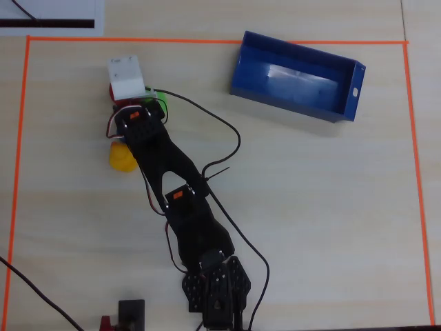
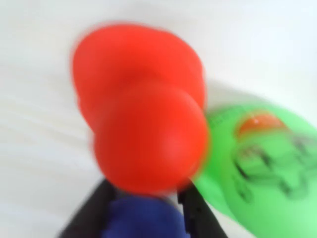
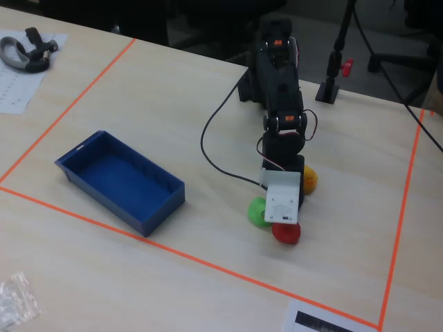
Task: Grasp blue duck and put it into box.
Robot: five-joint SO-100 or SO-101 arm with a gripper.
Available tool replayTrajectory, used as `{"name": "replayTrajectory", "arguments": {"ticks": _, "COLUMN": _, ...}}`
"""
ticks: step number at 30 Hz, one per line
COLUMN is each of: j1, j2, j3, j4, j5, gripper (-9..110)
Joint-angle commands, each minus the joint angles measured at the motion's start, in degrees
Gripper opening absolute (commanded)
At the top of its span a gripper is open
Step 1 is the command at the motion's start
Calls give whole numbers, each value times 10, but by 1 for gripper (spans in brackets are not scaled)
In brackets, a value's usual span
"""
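In the overhead view the black arm's white-capped wrist is hiding the gripper, while the large rectangular dark-blue plastic box (image 1: 296, 77) is sitting empty well apart at its 3 o'clock. In the wrist view the gripper (image 2: 143, 210) is closing its two black fingers (image 2: 91, 208) around the small rounded blue toy duck (image 2: 141, 220), a blurred red rubber duck (image 2: 143, 114) is crowding in at its 12 o'clock and a green duck (image 2: 257, 163) at its 2 o'clock. In the fixed view the green duck (image 3: 259, 212), red duck (image 3: 286, 234) and a yellow duck (image 3: 309, 180) are lying around the wrist, with the box (image 3: 121, 181) at its 9 o'clock.
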Motion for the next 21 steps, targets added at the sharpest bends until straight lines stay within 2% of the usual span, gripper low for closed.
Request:
{"name": "replayTrajectory", "arguments": {"ticks": 1, "j1": 1, "j2": 50, "j3": 17, "j4": 20, "j5": 4, "gripper": 26}}
{"name": "replayTrajectory", "arguments": {"ticks": 21, "j1": 8, "j2": 145, "j3": 140, "j4": 25, "j5": 18, "gripper": 28}}
